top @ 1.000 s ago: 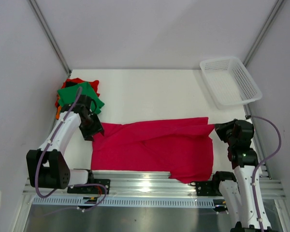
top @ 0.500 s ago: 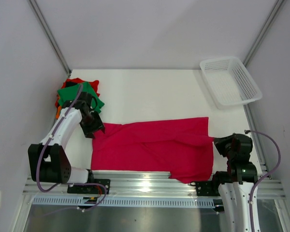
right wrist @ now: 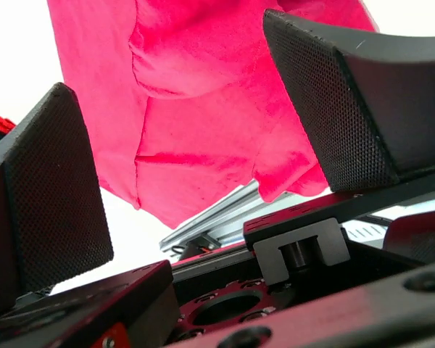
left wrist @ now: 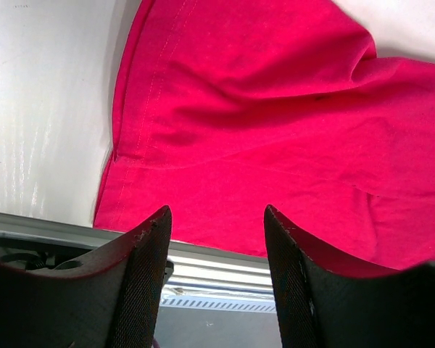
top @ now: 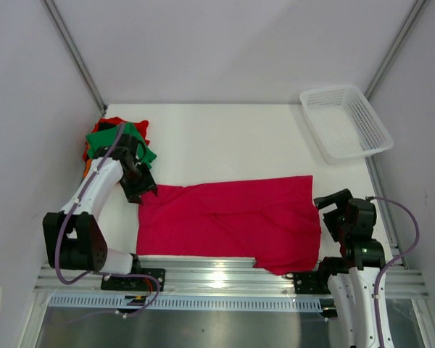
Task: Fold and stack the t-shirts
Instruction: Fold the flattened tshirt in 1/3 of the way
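Note:
A crimson t-shirt [top: 232,221] lies spread across the near half of the table, partly folded over itself, with its front right corner draped onto the rail. My left gripper [top: 141,193] hovers over the shirt's back left corner; in the left wrist view its fingers [left wrist: 148,254] stand apart above the crimson t-shirt [left wrist: 275,116] with nothing between them. Just off the shirt's right edge, my right gripper [top: 325,210] is open wide. The right wrist view shows the right gripper [right wrist: 188,138] empty, with the crimson t-shirt [right wrist: 196,109] beyond it. Green, orange and red t-shirts [top: 116,141] are piled at the back left.
A white mesh basket [top: 344,122] stands at the back right corner. An aluminium rail [top: 203,272] runs along the table's near edge, between the arm bases. White walls close in on both sides and at the back.
My right gripper has opened and let go of the shirt's right edge, which has settled flat. The right arm drew back toward the near edge. The left arm has barely moved.

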`<state>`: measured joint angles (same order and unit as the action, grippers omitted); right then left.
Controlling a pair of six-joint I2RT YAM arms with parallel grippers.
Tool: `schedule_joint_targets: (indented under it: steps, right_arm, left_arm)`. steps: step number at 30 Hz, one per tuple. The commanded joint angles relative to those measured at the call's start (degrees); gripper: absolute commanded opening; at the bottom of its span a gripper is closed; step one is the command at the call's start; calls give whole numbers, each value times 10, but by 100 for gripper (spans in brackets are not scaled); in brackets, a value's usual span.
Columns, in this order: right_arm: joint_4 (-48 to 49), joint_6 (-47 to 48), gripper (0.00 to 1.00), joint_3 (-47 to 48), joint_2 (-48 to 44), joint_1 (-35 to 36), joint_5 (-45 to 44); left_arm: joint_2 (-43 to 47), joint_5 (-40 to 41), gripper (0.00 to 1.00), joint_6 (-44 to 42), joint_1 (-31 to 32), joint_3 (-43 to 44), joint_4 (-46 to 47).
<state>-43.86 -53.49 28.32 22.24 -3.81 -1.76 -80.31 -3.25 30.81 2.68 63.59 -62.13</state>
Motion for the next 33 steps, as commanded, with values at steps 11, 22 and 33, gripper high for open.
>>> schedule_joint_targets:
  steps: [11, 22, 33]
  right_arm:
    - [70, 13, 99, 10, -4, 2, -1]
    - [336, 31, 99, -59, 67, 3, 58]
    - [545, 24, 99, -71, 273, 43, 86]
  left_arm:
    - [2, -12, 57, -15, 2, 5, 7]
    - [-33, -75, 57, 10, 2, 12, 108]
    - [-52, -99, 57, 25, 3, 5, 106]
